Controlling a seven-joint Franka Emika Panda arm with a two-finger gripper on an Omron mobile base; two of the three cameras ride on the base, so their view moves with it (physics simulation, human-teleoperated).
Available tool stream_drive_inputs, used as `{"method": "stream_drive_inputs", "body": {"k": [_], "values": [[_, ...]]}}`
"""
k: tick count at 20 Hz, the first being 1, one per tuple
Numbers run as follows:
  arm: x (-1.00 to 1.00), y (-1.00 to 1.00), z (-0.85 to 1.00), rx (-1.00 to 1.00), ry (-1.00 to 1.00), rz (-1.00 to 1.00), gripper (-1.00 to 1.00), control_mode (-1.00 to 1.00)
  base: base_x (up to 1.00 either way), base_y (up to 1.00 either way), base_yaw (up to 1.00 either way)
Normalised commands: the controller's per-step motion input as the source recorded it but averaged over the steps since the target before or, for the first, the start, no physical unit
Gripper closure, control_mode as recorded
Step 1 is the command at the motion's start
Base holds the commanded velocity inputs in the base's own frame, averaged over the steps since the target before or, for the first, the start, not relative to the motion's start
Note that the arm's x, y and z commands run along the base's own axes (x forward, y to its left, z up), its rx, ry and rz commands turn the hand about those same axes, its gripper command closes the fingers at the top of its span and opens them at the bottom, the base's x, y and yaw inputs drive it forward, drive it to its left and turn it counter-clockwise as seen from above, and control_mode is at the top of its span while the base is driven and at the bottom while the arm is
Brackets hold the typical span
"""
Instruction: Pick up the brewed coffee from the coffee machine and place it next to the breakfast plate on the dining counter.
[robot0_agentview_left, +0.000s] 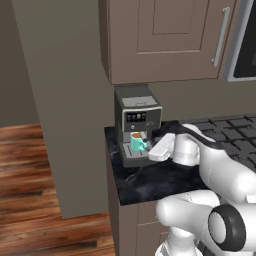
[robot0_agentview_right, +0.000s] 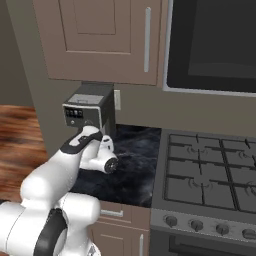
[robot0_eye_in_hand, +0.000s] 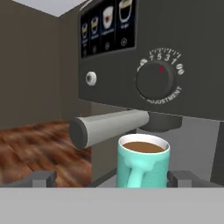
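The teal mug of brewed coffee (robot0_eye_in_hand: 142, 164) stands on the drip tray of the dark grey coffee machine (robot0_eye_in_hand: 175, 52), under its silver spout, with the handle facing the hand camera. My gripper (robot0_eye_in_hand: 111, 179) is open, and one fingertip sits on each side of the mug with a wide gap on the left and none to be seen on the right. From the left base view, the mug (robot0_agentview_left: 136, 142) sits in the machine (robot0_agentview_left: 137, 112) and my gripper (robot0_agentview_left: 149, 149) reaches it from the right. The machine (robot0_agentview_right: 87, 110) also rises behind my arm. The breakfast plate and the dining counter are out of view.
The machine stands at the left end of a black marble worktop (robot0_agentview_left: 150, 182) against a grey wall (robot0_agentview_left: 65, 100). A gas hob (robot0_agentview_right: 210, 170) lies to the right. Brown wall cabinets (robot0_agentview_left: 165, 40) and a microwave (robot0_agentview_right: 215, 45) hang above. Wooden floor (robot0_agentview_left: 25, 165) lies to the left.
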Motion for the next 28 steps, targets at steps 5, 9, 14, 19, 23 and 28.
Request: {"method": "stream_drive_inputs", "body": {"k": [5,9,14,19,23,28], "values": [[0.01,0.00,-0.18,0.00,0.00,-0.04,-1.00,-1.00,0.00,0.00,0.00],[0.08,0.00,-0.06,0.00,0.00,-0.04,-1.00,-1.00,0.00,0.00,0.00],[0.11,0.01,-0.08,0.00,0.00,-0.03,-1.00,-1.00,0.00,0.00,0.00],[0.13,0.04,-0.08,0.00,0.00,-0.03,-1.00,-1.00,0.00,0.00,0.00],[0.12,0.02,-0.12,0.00,0.00,-0.02,-1.00,-1.00,0.00,0.00,0.00],[0.14,0.03,-0.10,0.00,0.00,-0.02,-1.00,-1.00,0.00,0.00,0.00]]}}
